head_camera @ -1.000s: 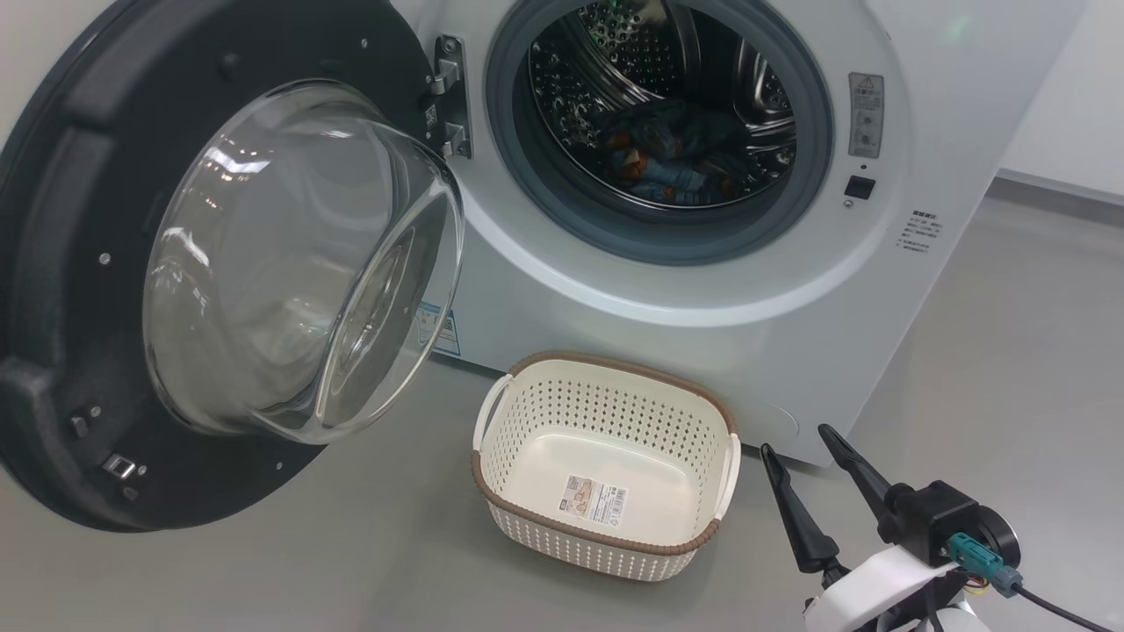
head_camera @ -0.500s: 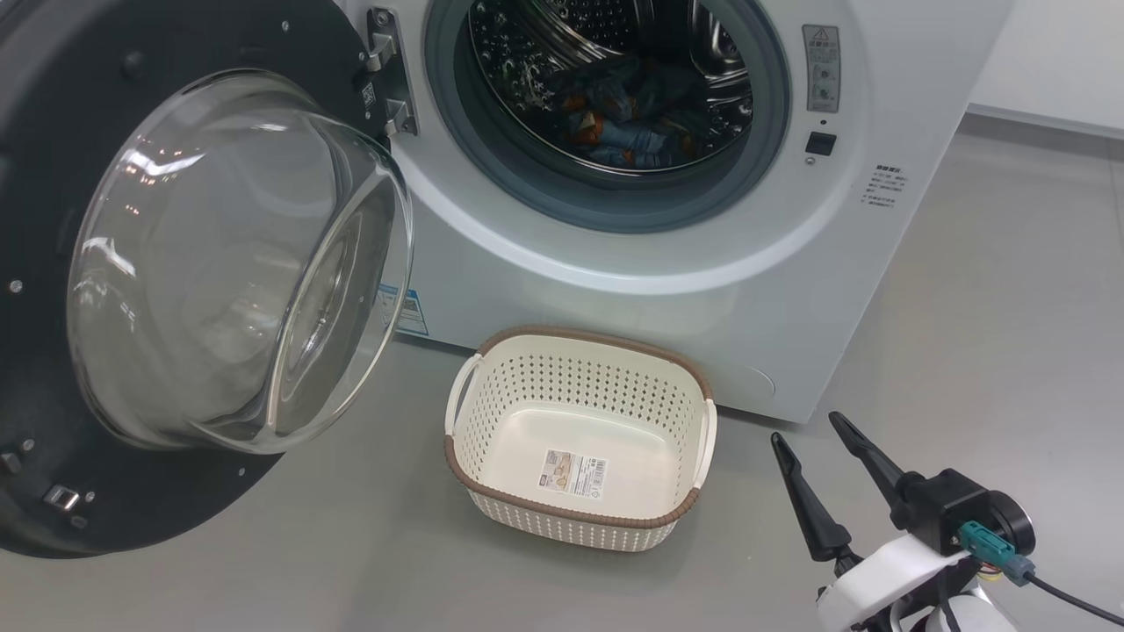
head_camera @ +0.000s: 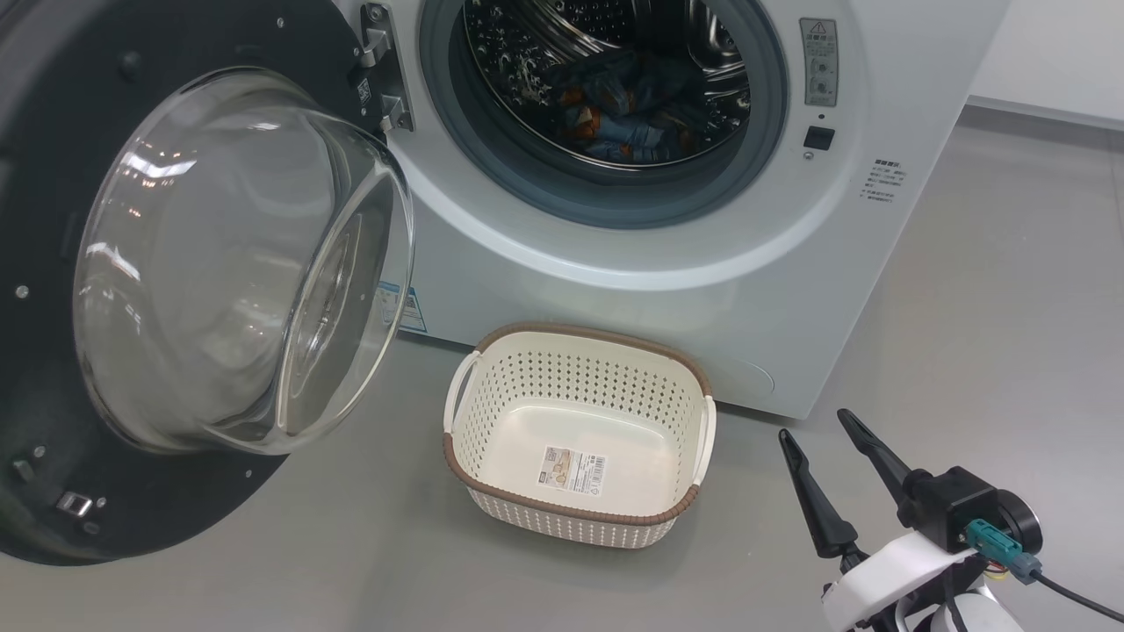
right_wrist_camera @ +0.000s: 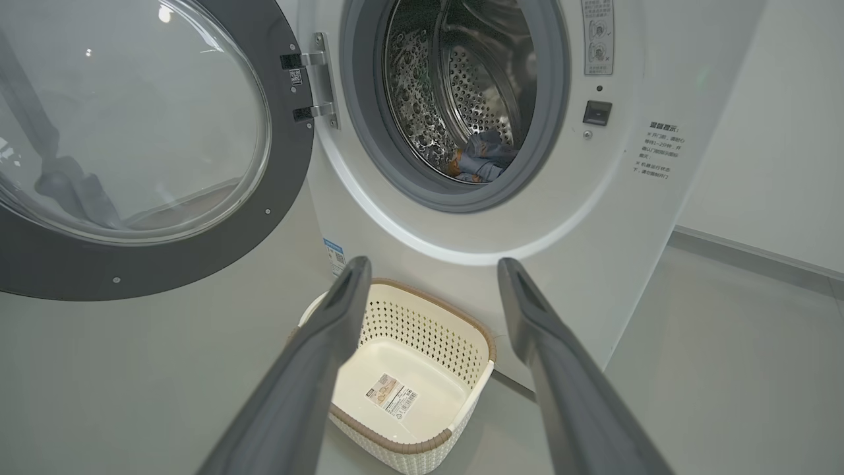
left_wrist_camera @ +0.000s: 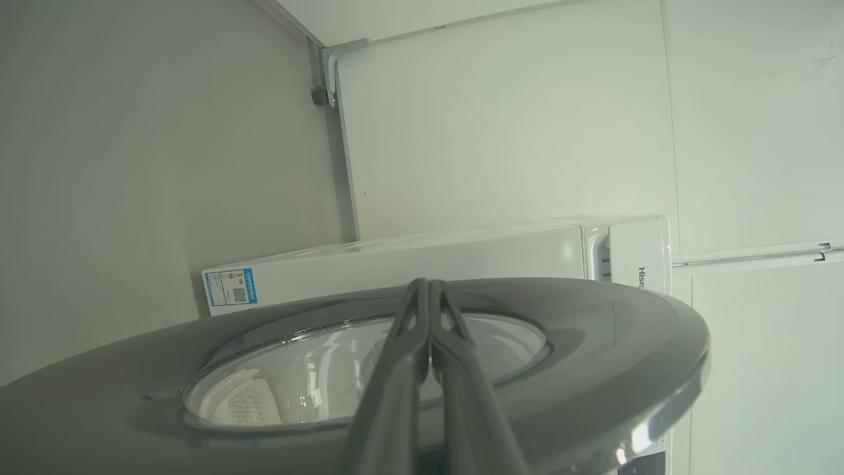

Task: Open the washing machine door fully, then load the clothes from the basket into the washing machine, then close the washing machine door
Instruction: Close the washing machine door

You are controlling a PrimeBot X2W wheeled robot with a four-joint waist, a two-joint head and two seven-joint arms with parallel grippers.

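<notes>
Basket (head_camera: 571, 513) empty, right tool (head_camera: 813, 424) spread wide, empty

One white front-loading washing machine (head_camera: 615, 294), one round black-ringed glass door (head_camera: 48, 158), one cream perforated brown-rimmed plastic basket (head_camera: 580, 391), one heap of blue-and-orange clothes (head_camera: 632, 110); separate garments cannot be counted.

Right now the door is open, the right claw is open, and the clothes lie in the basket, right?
Not quite: the basket is empty; the clothes lie in the drum, as the head view shows. The door is open, and so is the right claw.
</notes>
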